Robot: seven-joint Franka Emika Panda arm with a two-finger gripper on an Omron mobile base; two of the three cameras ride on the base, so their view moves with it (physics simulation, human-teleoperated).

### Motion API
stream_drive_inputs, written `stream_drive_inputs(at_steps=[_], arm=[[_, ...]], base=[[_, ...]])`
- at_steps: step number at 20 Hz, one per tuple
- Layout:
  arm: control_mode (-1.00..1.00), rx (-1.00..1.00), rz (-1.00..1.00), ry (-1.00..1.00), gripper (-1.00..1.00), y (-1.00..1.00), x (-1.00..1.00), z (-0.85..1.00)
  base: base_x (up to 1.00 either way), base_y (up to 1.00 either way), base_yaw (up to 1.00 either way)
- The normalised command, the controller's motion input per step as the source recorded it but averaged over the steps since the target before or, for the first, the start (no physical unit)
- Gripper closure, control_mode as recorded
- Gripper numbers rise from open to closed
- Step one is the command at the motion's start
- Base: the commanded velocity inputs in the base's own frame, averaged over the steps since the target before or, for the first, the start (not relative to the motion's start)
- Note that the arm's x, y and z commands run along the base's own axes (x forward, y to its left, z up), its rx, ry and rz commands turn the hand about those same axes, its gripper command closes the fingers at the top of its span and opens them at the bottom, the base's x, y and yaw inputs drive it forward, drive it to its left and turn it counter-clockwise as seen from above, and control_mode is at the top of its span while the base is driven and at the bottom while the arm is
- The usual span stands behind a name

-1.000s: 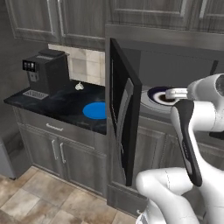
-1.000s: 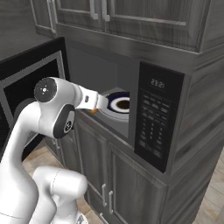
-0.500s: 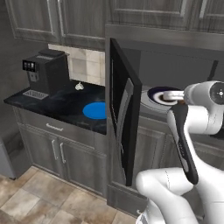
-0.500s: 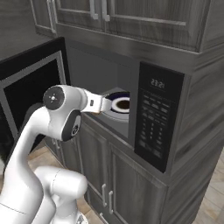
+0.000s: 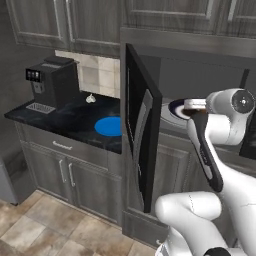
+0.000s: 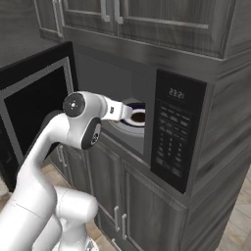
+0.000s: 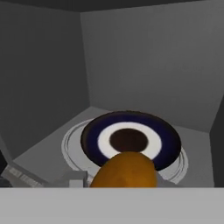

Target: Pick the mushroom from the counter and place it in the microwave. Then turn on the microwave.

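Mushroom (image 7: 124, 169) sits in the gripper (image 7: 124, 183), orange-brown cap bulging at the bottom of the hand view, so the jaws are clamped on it. It hangs inside the microwave (image 6: 171, 132), just in front of a dark blue plate (image 7: 131, 139) with a white ring and a brown centre. Plate rests on the round turntable (image 7: 70, 144) on the cavity floor; mushroom looks above the plate's near rim, contact can't be confirmed. Microwave door (image 5: 142, 145) is swung wide open to the left. Arm's forearm reaches into the opening from the front. Button panel (image 6: 169, 142) is on the right side. On the counter (image 5: 70, 120): blue disc (image 5: 110, 126), small whitish lump (image 5: 90, 98), black coffee machine (image 5: 52, 82).
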Motion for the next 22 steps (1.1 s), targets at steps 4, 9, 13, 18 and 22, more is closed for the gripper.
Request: stream_drive_inputs(at_steps=[4,9,13,18,22], arm=[[-1.0,0.0,0.0,0.0,1.0,-0.09,0.31,-0.12],[-1.0,0.0,0.0,0.0,1.0,-0.06,0.27,-0.25],[-1.0,0.0,0.0,0.0,1.0,-0.08,0.26,-0.22],[-1.0,0.0,0.0,0.0,1.0,-0.07,0.27,-0.16],[-1.0,0.0,0.0,0.0,1.0,-0.08,0.28,-0.16]], base=[[0.0,0.0,0.0],[0.0,0.0,0.0],[0.0,0.0,0.0],[0.0,0.0,0.0],[0.0,0.0,0.0]])
